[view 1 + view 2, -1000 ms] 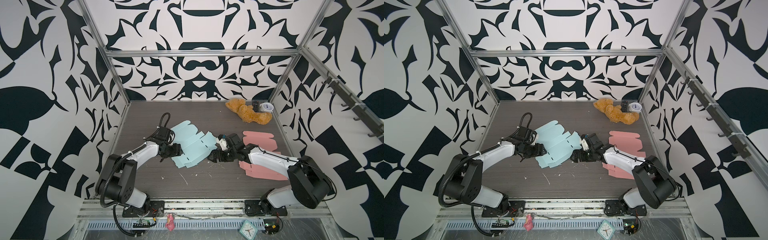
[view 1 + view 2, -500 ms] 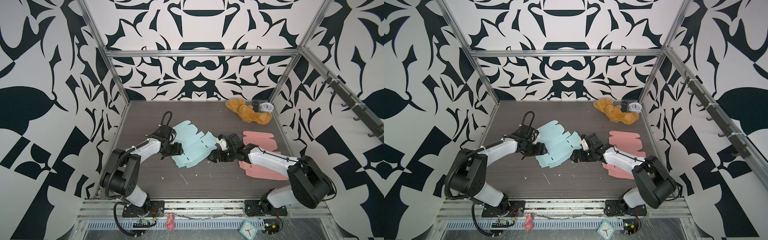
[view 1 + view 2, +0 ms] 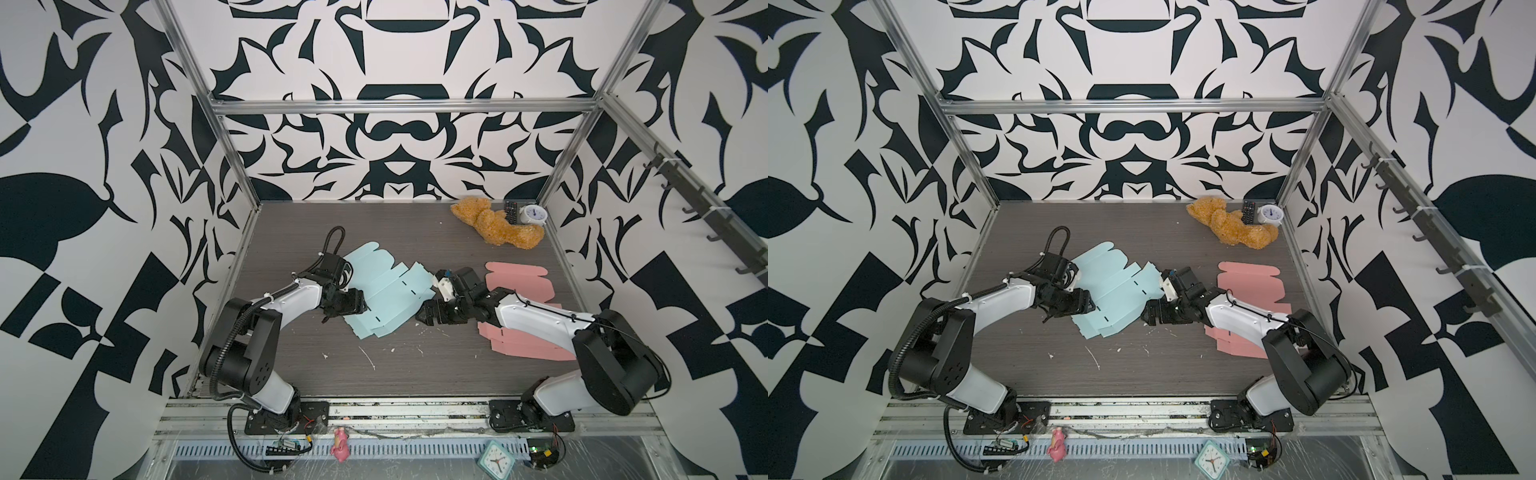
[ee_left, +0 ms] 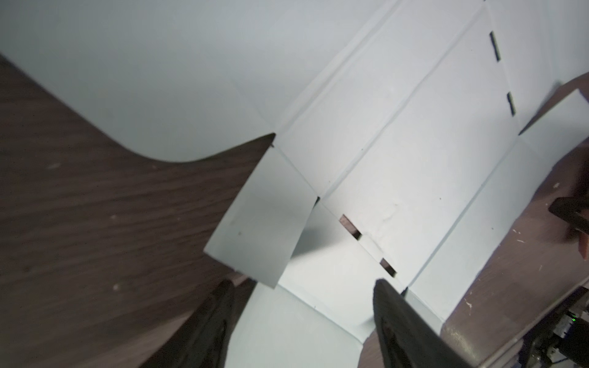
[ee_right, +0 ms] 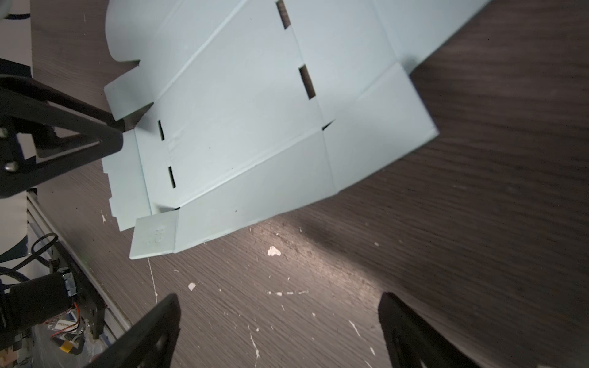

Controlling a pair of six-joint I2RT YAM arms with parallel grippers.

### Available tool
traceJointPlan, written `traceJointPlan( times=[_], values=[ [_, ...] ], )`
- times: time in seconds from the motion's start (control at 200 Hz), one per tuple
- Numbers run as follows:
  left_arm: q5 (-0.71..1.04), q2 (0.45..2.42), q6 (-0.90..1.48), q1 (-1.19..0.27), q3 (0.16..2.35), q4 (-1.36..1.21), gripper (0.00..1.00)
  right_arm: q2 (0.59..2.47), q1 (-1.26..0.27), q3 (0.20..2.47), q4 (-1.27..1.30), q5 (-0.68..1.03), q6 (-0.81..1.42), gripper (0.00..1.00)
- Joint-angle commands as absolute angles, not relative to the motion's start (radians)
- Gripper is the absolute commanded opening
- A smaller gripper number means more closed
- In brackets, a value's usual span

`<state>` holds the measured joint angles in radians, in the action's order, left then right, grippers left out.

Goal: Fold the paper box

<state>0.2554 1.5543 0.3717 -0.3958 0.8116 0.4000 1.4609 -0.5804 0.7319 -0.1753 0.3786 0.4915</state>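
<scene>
- Left arm's elbow has swung inward since a second ago, while the left gripper [image 3: 348, 312] has barely shifted at the sheet's edge. The right arm and the sheet lie as before.
- The blue sheet [image 3: 386, 291], the unfolded box, lies mostly flat near the middle of the table [image 3: 415, 374], between the two grippers in both top views.
- In the left wrist view the left gripper [image 4: 302, 283] stands fairly wide. One finger [image 4: 220, 315] is over bare table and the other is over the blue sheet [image 4: 382, 159].
- A small flap [image 4: 261, 220] on that edge is bent up off the table, just ahead of the open jaws and not pinched.
- The right gripper [image 3: 430, 318] is spread wide and holds nothing. It hovers low over bare table just beside the sheet's right edge.
- In the right wrist view the right gripper [image 5: 280, 298] has only table and white scraps between its fingers, and the blue sheet [image 5: 255, 127] lies ahead of it.
- That view also shows the left gripper [image 5: 63, 140], with a fingertip at the sheet's far edge.
- Pink sheets [image 3: 515, 278] lie flat to the right, partly under the right arm.
- A teddy bear [image 3: 494, 226], a remote [image 3: 511, 211] and a clock [image 3: 533, 215] sit in the far right corner, well apart from the work.
</scene>
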Motion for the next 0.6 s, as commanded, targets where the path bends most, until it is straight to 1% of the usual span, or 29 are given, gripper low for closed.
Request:
traceJointPlan(
  times=[0.0, 0.17, 0.355, 0.595],
  values=[
    [0.282, 1.514, 0.426, -0.43, 0.775, 0.391, 0.71, 1.447, -0.587, 0.767, -0.184, 0.365, 0.471, 0.98],
    [0.276, 1.486, 0.5, -0.511, 0.743, 0.357, 0.69, 1.439, -0.586, 0.759, -0.175, 0.359, 0.471, 0.95],
    [0.277, 1.466, 0.604, -0.617, 0.721, 0.289, 0.68, 1.433, -0.566, 0.747, -0.183, 0.34, 0.447, 0.94],
    [0.271, 1.51, 0.727, -0.762, 0.727, 0.179, 0.67, 1.441, -0.508, 0.739, -0.171, 0.37, 0.427, 0.92]
  ],
)
